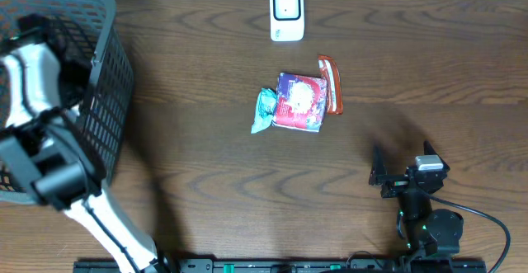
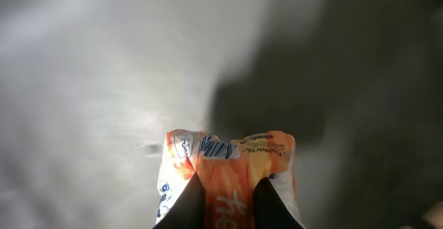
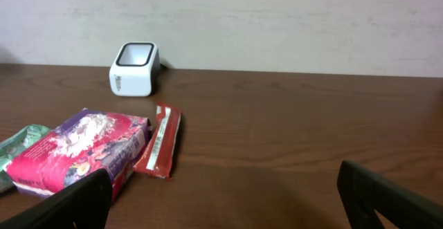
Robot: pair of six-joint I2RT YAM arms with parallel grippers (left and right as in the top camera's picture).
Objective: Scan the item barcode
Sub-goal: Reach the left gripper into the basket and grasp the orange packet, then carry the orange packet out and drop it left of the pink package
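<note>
An orange packet (image 2: pixel 235 161) is being grasped in the basket (image 1: pixel 115 83) by the left jaws, right jaws released; carrying it to the scanner (image 1: pixel 286 13) is being called for.

The left arm (image 1: pixel 37 141) reaches far out on its own side, elbow bent, the left jaws pinched tight on an orange packet (image 2: pixel 228 153). The right arm (image 1: pixel 425 215) sits folded low by its base, the right jaws spread wide, gripping nothing.

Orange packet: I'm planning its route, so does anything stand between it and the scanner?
Only the basket wall; the left claw holds the orange packet inside it. Beyond, bare table leads to the scanner.
</note>
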